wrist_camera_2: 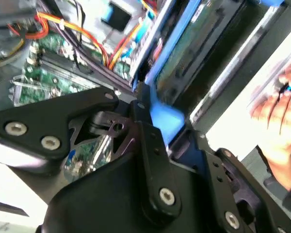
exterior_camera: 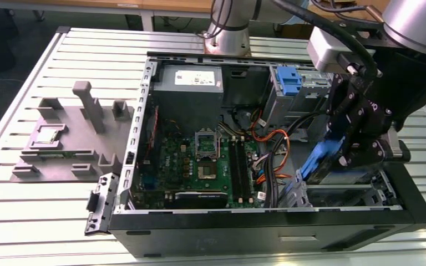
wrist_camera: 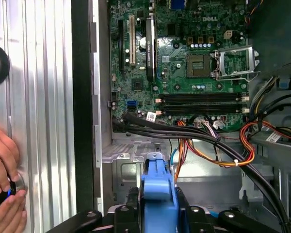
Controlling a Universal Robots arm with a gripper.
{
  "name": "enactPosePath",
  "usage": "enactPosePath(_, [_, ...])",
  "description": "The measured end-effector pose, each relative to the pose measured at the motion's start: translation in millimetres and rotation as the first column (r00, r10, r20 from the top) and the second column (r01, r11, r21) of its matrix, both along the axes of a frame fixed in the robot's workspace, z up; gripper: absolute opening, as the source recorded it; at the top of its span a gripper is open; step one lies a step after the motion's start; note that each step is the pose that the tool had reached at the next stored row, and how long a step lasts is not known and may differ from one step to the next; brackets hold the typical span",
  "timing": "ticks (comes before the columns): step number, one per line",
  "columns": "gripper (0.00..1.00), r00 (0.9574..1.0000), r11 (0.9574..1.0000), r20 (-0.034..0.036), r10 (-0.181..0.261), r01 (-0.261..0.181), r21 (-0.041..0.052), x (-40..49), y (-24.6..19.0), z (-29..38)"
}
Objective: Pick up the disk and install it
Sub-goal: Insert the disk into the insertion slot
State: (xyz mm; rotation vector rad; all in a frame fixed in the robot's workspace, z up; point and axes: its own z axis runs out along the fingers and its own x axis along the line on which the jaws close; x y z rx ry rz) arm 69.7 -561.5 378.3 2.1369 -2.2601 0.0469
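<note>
The disk (exterior_camera: 324,163) hangs tilted over the drive bay (exterior_camera: 343,195) in the open computer case's corner, on the exterior view's right. One blue rail faces the motherboard. My gripper (exterior_camera: 339,160) is shut on the disk from above, with the black fingers clamped on its edges. In the first wrist view the disk's blue rail (wrist_camera: 157,187) stands end-on between the fingers of the gripper (wrist_camera: 157,204), above the bay's metal floor (wrist_camera: 131,165). In the second wrist view the disk (wrist_camera_2: 194,48) slants away from the gripper (wrist_camera_2: 157,119) along the case wall.
The case (exterior_camera: 272,230) lies open on a slatted metal table (exterior_camera: 42,221). Inside are a motherboard (exterior_camera: 198,160), orange and black cables (wrist_camera: 208,150), a power supply (exterior_camera: 191,83) and a bare blue bracket (exterior_camera: 290,80). A grey fixture (exterior_camera: 72,133) sits beside the case. A person's hand (wrist_camera: 2,165) rests on the table.
</note>
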Motion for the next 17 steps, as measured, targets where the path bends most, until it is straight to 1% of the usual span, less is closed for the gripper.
enactPosePath(1, [0.44, 1.0, 1.0, 0.0002, 0.0, 0.0, 0.0002, 0.0, 0.0, -0.1])
enactPosePath(2, [0.44, 1.0, 1.0, 0.0002, 0.0, 0.0, 0.0005, 0.1, 0.0, -0.3])
enactPosePath(3, [0.5, 1.0, 1.0, 0.0002, 0.0, 0.0, 0.0004, 0.1, 0.0, -0.3])
enactPosePath(6, [0.5, 1.0, 1.0, 0.0002, 0.0, 0.0, 0.0002, 0.1, 0.0, -0.4])
enactPosePath(7, [0.49, 1.0, 1.0, 0.0002, 0.0, 0.0, 0.0003, 0.1, 0.0, -0.5])
enactPosePath(8, [0.42, 1.0, 1.0, 0.0002, 0.0, 0.0, 0.0002, 0.1, 0.0, -0.5])
enactPosePath(9, [0.42, 1.0, 1.0, 0.0002, 0.0, 0.0, 0.0002, 0.1, 0.0, -0.5])
enactPosePath(10, [0.36, 1.0, 1.0, 0.0002, 0.0, 0.0, 0.0002, 0.1, 0.0, -0.6])
enactPosePath(11, [0.36, 1.0, 1.0, 0.0002, 0.0, 0.0, 0.0002, 0.1, 0.0, -0.7])
enactPosePath(14, [0.19, 1.0, 1.0, 0.0002, 0.0, 0.0, 0.0003, 0.4, 0.0, -5.3])
enactPosePath(15, [0.19, 1.0, 1.0, 0.0002, 0.0, 0.0, 0.0002, 0.5, -0.1, -7.0])
enactPosePath(16, [0.13, 1.0, 1.0, 0.0002, 0.0, 0.0, 0.0003, 0.9, -0.1, -8.9])
enactPosePath(17, [0.13, 1.0, 1.0, 0.0002, 0.0, 0.0, 0.0003, 1.3, -0.1, -10.7])
